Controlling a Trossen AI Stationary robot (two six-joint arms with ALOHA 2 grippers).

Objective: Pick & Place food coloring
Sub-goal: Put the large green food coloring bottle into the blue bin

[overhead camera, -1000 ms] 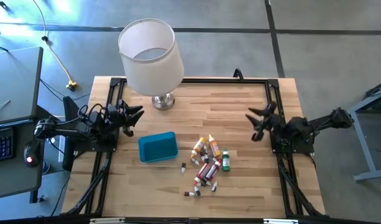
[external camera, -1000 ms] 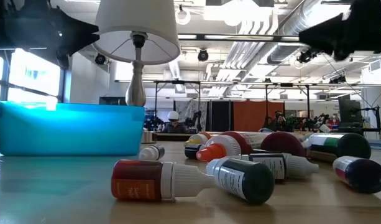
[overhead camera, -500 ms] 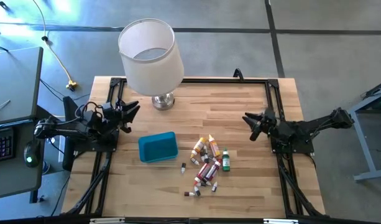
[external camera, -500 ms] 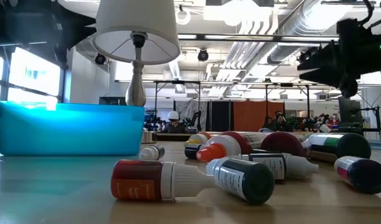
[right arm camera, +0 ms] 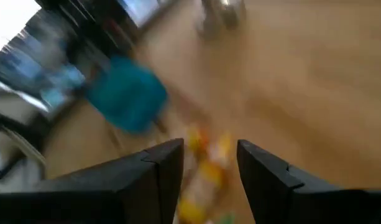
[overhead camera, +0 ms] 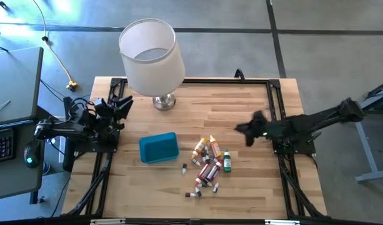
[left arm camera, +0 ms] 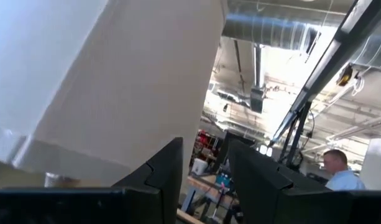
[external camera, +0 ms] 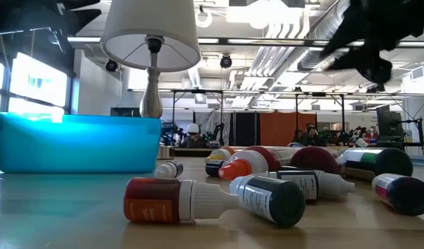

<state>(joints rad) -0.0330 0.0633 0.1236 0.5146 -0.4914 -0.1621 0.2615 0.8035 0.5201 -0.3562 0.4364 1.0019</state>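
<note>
Approach step, judging by the layout: right gripper, fingers parted and empty, hangs right of centre in the high view near the tiny capped plastic food coloring bottles heaped lower-centre beside the blue rectangular plastic tray; next, descend onto 1 bottle; left gripper waits upper left, parted, empty.

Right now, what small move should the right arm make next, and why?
Probably lower the right gripper, open and empty, onto the nearest food coloring bottles. It hangs above the table beside the pile, all bottles lie outside the blue tray, and the left gripper waits near the lamp.
</note>
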